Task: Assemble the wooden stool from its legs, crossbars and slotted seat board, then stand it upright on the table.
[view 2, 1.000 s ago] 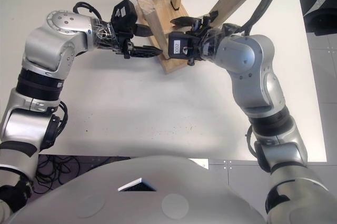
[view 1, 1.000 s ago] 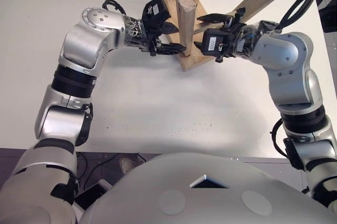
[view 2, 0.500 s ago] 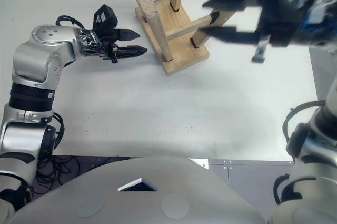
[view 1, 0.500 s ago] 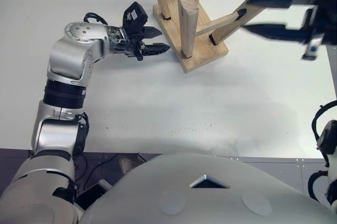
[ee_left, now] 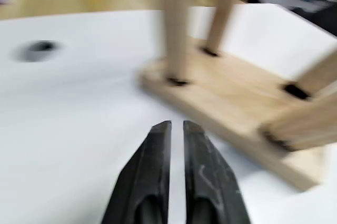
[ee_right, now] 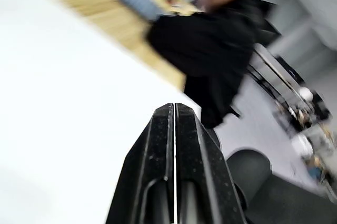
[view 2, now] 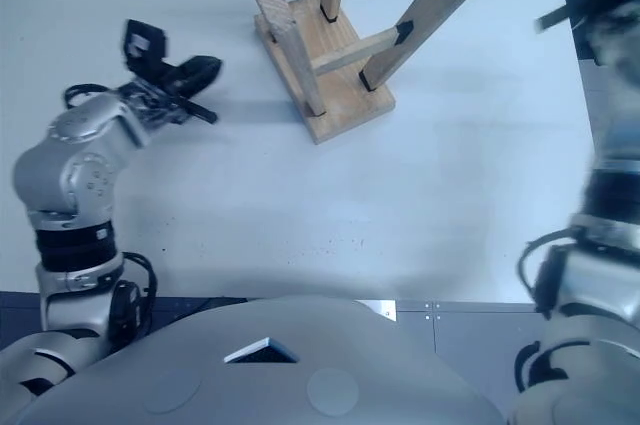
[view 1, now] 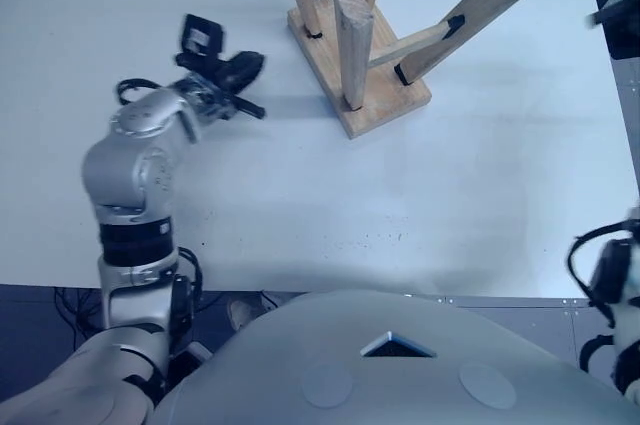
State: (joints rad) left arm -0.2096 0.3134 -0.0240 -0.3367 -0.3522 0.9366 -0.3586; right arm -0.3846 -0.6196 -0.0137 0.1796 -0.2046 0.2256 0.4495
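right, the stool (view 1: 362,55) is sitting upside down on the white table (view 1: 450,205), seat board (view 1: 378,105) flat on the surface, legs pointing up. 1 leg (view 1: 350,40) rises straight at the near corner, another (view 1: 490,0) leans out to the right, and a crossbar (view 1: 420,43) runs between them.

the left gripper (ee_left: 176,125) is low over the table off the stool's left side, apart from it, fingers drawn almost together with just a slit between them, gripping nothing. the right gripper (ee_right: 174,106) is pinched tight too, empty, aimed off past the table's edge.

looks like solid planed timber to me: stiff, no give, fairly hefty for 2 thin fingers, and smooth enough to slide in a pinch. i'd say the flip wants 2 holds, 1 each side, low on the legs close to the seat board or on a crossbar. my worry is the slotted joints: haul on a leg tip and it might lever loose.
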